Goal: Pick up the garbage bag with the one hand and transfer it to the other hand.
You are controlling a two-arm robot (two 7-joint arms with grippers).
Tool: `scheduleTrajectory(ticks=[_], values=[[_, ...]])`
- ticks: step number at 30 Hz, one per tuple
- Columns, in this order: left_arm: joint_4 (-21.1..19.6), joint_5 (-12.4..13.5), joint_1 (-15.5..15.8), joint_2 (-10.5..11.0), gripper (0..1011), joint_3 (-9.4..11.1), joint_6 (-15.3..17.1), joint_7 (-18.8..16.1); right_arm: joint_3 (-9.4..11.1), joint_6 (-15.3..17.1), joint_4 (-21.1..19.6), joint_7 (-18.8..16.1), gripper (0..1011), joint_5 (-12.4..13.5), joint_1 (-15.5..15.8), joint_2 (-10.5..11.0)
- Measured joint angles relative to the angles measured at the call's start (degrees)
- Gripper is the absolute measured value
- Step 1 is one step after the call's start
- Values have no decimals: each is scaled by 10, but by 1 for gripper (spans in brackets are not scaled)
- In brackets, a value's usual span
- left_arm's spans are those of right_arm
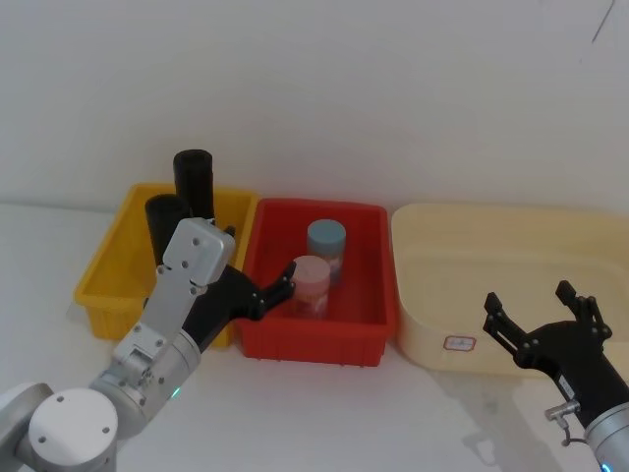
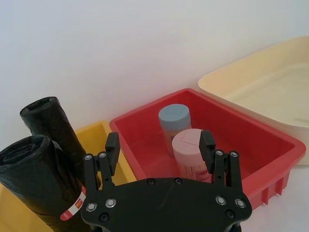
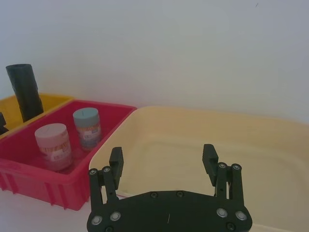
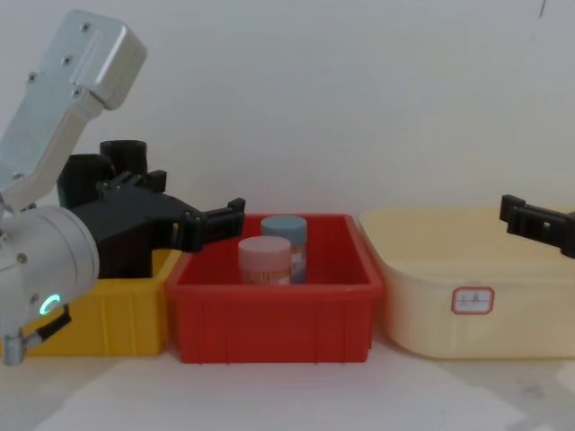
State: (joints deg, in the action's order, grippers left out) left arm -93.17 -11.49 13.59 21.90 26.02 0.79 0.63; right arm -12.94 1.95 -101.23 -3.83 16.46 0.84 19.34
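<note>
Left end effector (image 1: 275, 287) is nearest us: fingers spread, gripping nothing, tips over the seam between the yellow bin (image 1: 108, 295) and the red bin (image 1: 334, 344), close to the pink-lidded jar (image 1: 311, 283). We see the garbage bag (image 1: 157, 226) upright in the yellow bin, at 9 o'clock from those tips, with a red-and-white label band. The second black roll (image 1: 194, 182) stands just behind it at 1 o'clock. The blue-lidded jar (image 1: 326, 239) is at 12 o'clock of the pink one. Right end effector (image 1: 529, 303) hovers released and empty at the near side of the cream tub (image 1: 413, 285), at 3 o'clock of the red bin.
</note>
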Motion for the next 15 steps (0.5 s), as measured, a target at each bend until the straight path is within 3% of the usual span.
scheduleTrajectory(ticks=[15], values=[[0, 0, 0, 0, 1001, 0, 0, 0, 0, 0, 0, 0, 1004, 0, 0, 0]])
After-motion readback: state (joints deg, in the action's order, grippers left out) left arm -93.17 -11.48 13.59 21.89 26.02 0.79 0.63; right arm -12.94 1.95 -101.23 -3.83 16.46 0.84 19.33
